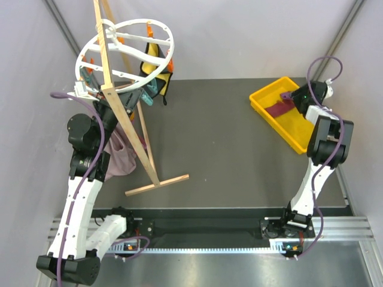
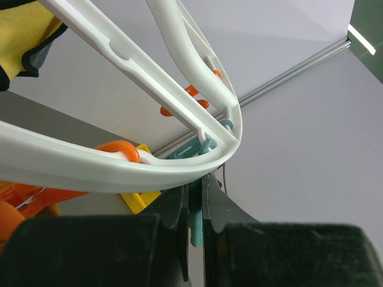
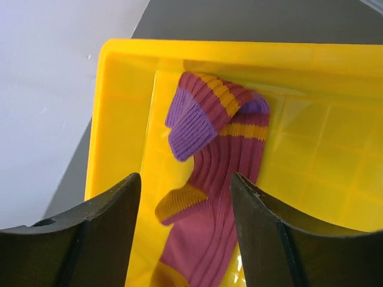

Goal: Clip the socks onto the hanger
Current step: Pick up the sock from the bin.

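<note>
- Left arm reaches up to the far-left corner; left gripper sits at the lower rim of the hanger.
- Left jaws are nearly together, pinched on a teal clip that hangs just under the white rim. The clip's tail shows between the two fingers.
- Hanger: a white wheel with cross spokes, tilted and hung from the wooden stand. Orange clips and more teal ones sit along the rim.
- Pale mauve cloth hangs below the hanger, beside the left arm and the stand's post.
- Yellow-and-black garment is clipped at the right side of the hanger.
- Dark table: the stand's foot rests on it left of centre.
- Yellow bin sits at the far right of the table, set at an angle.
- One sock lies in the bin, well apart from the hanger. It is ribbed maroon-pink with a purple cuff folded over and orange stripes and heel.
- Right gripper is over the bin with its jaws apart, one finger on either side of the sock. The wrist view shows no contact with the fabric.
- Whether a second sock lies under the first cannot be told.
</note>
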### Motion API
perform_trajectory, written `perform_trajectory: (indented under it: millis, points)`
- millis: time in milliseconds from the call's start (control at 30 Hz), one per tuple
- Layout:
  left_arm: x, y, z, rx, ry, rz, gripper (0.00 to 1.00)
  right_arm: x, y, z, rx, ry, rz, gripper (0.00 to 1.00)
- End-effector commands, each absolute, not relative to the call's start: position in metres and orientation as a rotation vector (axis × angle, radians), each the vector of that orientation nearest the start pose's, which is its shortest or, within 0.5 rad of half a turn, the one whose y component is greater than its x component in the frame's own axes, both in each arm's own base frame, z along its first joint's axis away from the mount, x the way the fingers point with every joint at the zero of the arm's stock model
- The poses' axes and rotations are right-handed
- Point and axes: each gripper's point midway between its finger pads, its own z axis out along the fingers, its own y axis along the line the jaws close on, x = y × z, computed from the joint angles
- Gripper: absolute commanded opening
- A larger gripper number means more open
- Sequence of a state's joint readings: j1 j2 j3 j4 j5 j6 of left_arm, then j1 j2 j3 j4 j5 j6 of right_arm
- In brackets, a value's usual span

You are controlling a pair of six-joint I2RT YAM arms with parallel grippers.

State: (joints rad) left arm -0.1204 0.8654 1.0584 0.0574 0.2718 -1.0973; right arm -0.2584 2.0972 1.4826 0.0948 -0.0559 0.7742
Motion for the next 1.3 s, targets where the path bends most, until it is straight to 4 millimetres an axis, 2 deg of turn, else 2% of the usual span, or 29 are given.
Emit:
perform_trajectory:
  millis: [0,33,100,133,167,233,300,333,400,433,500,533,700,733,800,833,867,900,933,967,1000,1033,1067,1100,1133,1167,1200,1233,1267]
  points:
    - [0.284,-0.129,0.463,-0.372,1.373,-1.234,0.0,0.602,-0.121,0.127,1.09,1.702,0.493,0.61]
    - [0.284,-0.129,0.463,-0.373,1.373,-1.233,0.0,0.604,-0.121,0.117,1.109,1.711,0.503,0.61]
    - [0.285,-0.129,0.461,-0.378,1.378,-1.234,0.0,0.61,-0.121,0.116,1.137,1.699,0.545,0.61]
    - [0.285,-0.129,0.461,-0.375,1.378,-1.234,0.0,0.611,-0.122,0.104,1.158,1.707,0.553,0.61]
    - [0.284,-0.129,0.462,-0.375,1.376,-1.233,0.0,0.616,-0.123,0.107,1.167,1.693,0.569,0.6]
    - [0.285,-0.128,0.461,-0.379,1.377,-1.231,0.0,0.619,-0.121,0.094,1.189,1.704,0.586,0.59]
    - [0.286,-0.128,0.46,-0.378,1.379,-1.228,0.0,0.625,-0.121,0.095,1.182,1.693,0.605,0.57]
    - [0.286,-0.128,0.46,-0.378,1.379,-1.224,0.0,0.627,-0.121,0.087,1.189,1.7,0.606,0.56]
    - [0.287,-0.128,0.458,-0.377,1.384,-1.222,0.0,0.632,-0.122,0.087,1.191,1.697,0.61,0.55]
    - [0.287,-0.128,0.458,-0.379,1.385,-1.221,0.0,0.633,-0.122,0.081,1.202,1.704,0.612,0.53]
    - [0.288,-0.128,0.457,-0.38,1.386,-1.219,0.0,0.637,-0.122,0.083,1.196,1.7,0.621,0.47]
    - [0.289,-0.128,0.457,-0.382,1.387,-1.218,0.0,0.638,-0.123,0.081,1.195,1.704,0.619,0.39]
    - [0.29,-0.127,0.455,-0.387,1.391,-1.214,0.0,0.642,-0.123,0.091,1.155,1.711,0.609,0.15]
    - [0.289,-0.127,0.454,-0.389,1.392,-1.215,0.0,0.642,-0.124,0.097,1.133,1.71,0.601,0.08]
    - [0.29,-0.128,0.453,-0.395,1.393,-1.218,0.0,0.64,-0.122,0.102,1.107,1.715,0.603,0.02]
    - [0.29,-0.127,0.453,-0.398,1.394,-1.22,0.0,0.638,-0.121,0.111,1.082,1.713,0.604,0.0]
    - [0.289,-0.127,0.453,-0.394,1.394,-1.219,0.0,0.635,-0.119,0.112,1.075,1.721,0.605,0.0]
    - [0.289,-0.127,0.453,-0.396,1.392,-1.222,0.0,0.632,-0.116,0.132,1.04,1.702,0.62,0.0]
    - [0.289,-0.127,0.453,-0.398,1.394,-1.22,0.0,0.624,-0.114,0.129,1.032,1.716,0.616,0.0]
    - [0.288,-0.127,0.452,-0.4,1.397,-1.215,0.0,0.621,-0.112,0.14,1.008,1.698,0.621,0.0]
    - [0.287,-0.127,0.453,-0.395,1.397,-1.212,0.0,0.614,-0.109,0.17,0.968,1.663,0.635,0.0]
    - [0.287,-0.125,0.453,-0.401,1.395,-1.206,0.0,0.609,-0.105,0.18,0.943,1.654,0.645,0.0]
    - [0.287,-0.125,0.452,-0.404,1.397,-1.204,0.0,0.599,-0.101,0.179,0.932,1.655,0.652,0.0]
    - [0.287,-0.125,0.451,-0.409,1.398,-1.203,0.0,0.589,-0.094,0.211,0.881,1.622,0.672,0.0]
    - [0.286,-0.124,0.452,-0.412,1.395,-1.203,0.0,0.577,-0.09,0.204,0.877,1.64,0.666,0.0]
    - [0.285,-0.124,0.452,-0.415,1.394,-1.201,0.0,0.57,-0.087,0.218,0.843,1.611,0.674,0.0]
    - [0.285,-0.123,0.451,-0.422,1.392,-1.204,0.0,0.558,-0.079,0.248,0.788,1.574,0.702,0.0]
    - [0.284,-0.123,0.451,-0.422,1.391,-1.205,0.0,0.549,-0.074,0.257,0.766,1.562,0.713,0.0]
    - [0.285,-0.122,0.451,-0.428,1.39,-1.204,0.0,0.538,-0.069,0.254,0.757,1.569,0.722,0.0]
